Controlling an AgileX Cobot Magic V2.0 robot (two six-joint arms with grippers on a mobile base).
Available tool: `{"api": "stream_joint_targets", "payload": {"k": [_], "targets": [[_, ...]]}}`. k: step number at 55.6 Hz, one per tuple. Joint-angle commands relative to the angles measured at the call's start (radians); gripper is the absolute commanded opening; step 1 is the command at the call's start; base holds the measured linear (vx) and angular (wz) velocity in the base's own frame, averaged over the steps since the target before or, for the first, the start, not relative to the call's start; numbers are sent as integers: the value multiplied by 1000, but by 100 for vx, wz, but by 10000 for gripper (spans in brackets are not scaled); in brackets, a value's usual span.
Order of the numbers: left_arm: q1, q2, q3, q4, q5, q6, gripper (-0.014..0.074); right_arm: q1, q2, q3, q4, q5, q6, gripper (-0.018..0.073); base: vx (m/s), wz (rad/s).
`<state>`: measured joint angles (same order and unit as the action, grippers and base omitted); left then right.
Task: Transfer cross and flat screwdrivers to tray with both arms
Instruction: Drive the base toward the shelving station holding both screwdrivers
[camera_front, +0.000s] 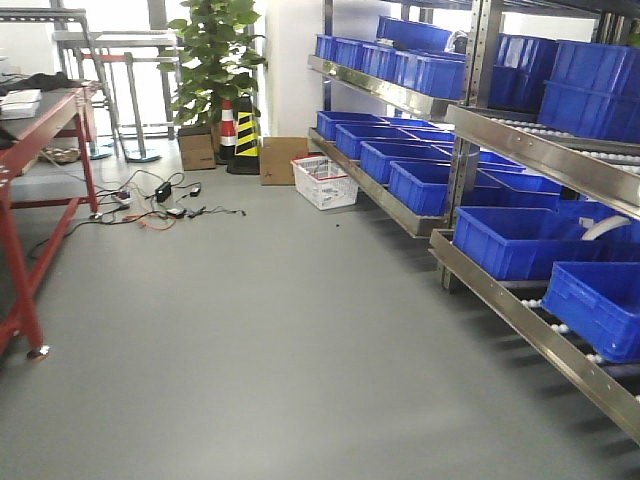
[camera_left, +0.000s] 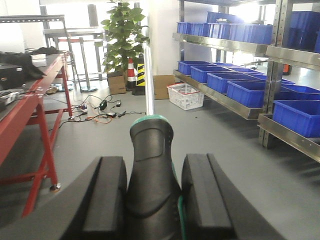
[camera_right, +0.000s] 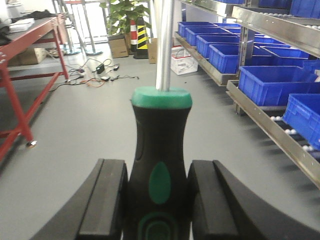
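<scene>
In the left wrist view my left gripper (camera_left: 152, 200) is shut on a screwdriver's black-and-green handle (camera_left: 151, 165); its thin metal shaft (camera_left: 148, 80) points up and away. In the right wrist view my right gripper (camera_right: 159, 200) is shut on the other screwdriver's black-and-green handle (camera_right: 160, 150), with its thicker shiny shaft (camera_right: 164, 45) rising out of the top of the frame. Both are held in the air above the grey floor. The grey metal tray is out of view in every frame. Neither gripper shows in the front view.
Steel racks with blue bins (camera_front: 500, 240) line the right side. A red-framed workbench (camera_front: 40, 130) stands at left. At the far end are cables on the floor (camera_front: 160, 205), a white basket (camera_front: 325, 182), cardboard boxes, a striped cone (camera_front: 246, 135) and a potted plant (camera_front: 215, 60).
</scene>
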<state>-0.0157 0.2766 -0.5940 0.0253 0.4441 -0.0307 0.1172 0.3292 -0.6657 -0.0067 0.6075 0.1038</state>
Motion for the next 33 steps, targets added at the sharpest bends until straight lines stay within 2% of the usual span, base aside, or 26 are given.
{"api": "stream_joint_targets", "payload": {"k": [1, 17, 33], "targets": [[-5, 9, -29, -6, -103, 0, 3, -5, 18, -29, -11, -96, -3, -8, 67, -15], [-5, 9, -29, -6, -104, 0, 3, -5, 19, -29, -11, -96, -3, -8, 67, -24], [-5, 9, -29, -6, -103, 0, 3, -5, 19, -29, -11, -96, -3, -8, 61, -41]]}}
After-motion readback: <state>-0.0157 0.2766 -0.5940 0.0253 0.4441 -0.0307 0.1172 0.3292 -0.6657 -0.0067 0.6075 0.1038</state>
